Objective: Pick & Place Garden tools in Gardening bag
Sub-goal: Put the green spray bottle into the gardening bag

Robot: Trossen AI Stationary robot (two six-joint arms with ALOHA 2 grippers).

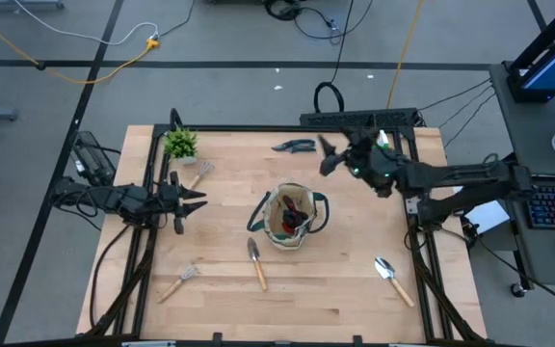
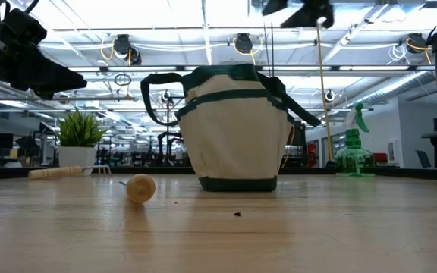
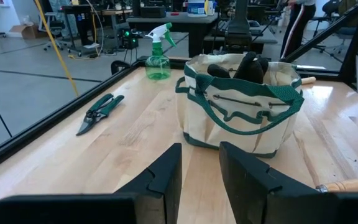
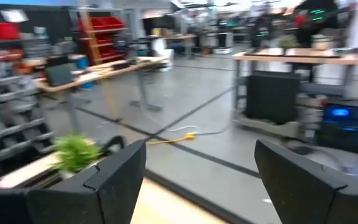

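A light wooden table [image 1: 335, 289] framed in black stands in an open workshop. At its centre sits the beige gardening bag [image 1: 290, 216] with green trim, dark tools already inside. The left gripper [image 1: 193, 201] hovers near the table's left side, pointed at the bag, its fingers slightly apart and holding nothing. The right gripper [image 1: 330, 154] is raised over the far right area, fingers spread wide and empty. Pruning shears [image 1: 294, 146] lie at the far edge, with the green spray bottle [image 3: 158, 53] near the far right corner. A trowel [image 1: 256, 261] lies in front of the bag, another trowel [image 1: 392, 279] front right, and a hand rake [image 1: 178, 281] front left. A second hand rake [image 1: 198, 173] lies beside the potted plant [image 1: 181, 145].
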